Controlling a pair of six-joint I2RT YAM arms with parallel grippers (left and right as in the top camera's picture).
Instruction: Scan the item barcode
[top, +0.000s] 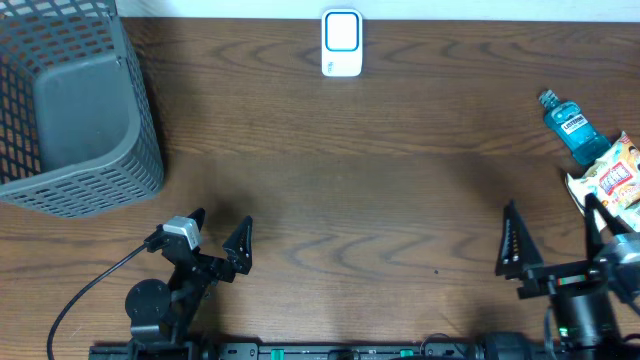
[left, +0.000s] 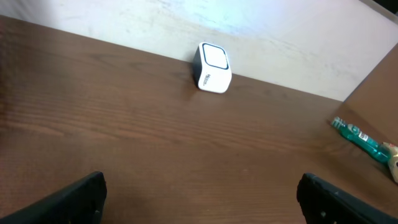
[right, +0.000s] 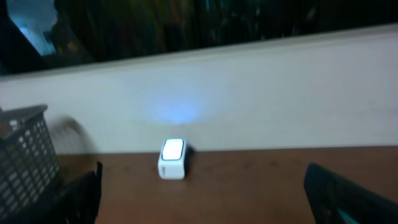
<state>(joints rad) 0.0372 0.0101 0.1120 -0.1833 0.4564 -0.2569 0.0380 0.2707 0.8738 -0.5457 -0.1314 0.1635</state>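
A white barcode scanner (top: 341, 43) with a blue-lit window stands at the table's far edge, also visible as the scanner (left: 213, 67) in the left wrist view and the scanner (right: 172, 158) in the right wrist view. A blue mouthwash bottle (top: 572, 128) and a snack packet (top: 618, 178) lie at the right edge; the bottle (left: 359, 139) shows in the left wrist view too. My left gripper (top: 218, 232) rests open near the front left, nothing between its fingers. My right gripper (top: 550, 238) is open at the front right, high above the table.
A grey mesh basket (top: 70, 105) stands at the back left; its corner (right: 25, 155) shows in the right wrist view. A black cable (top: 85, 295) trails from the left arm. Bare wooden tabletop (top: 370, 200) lies between the grippers and the scanner.
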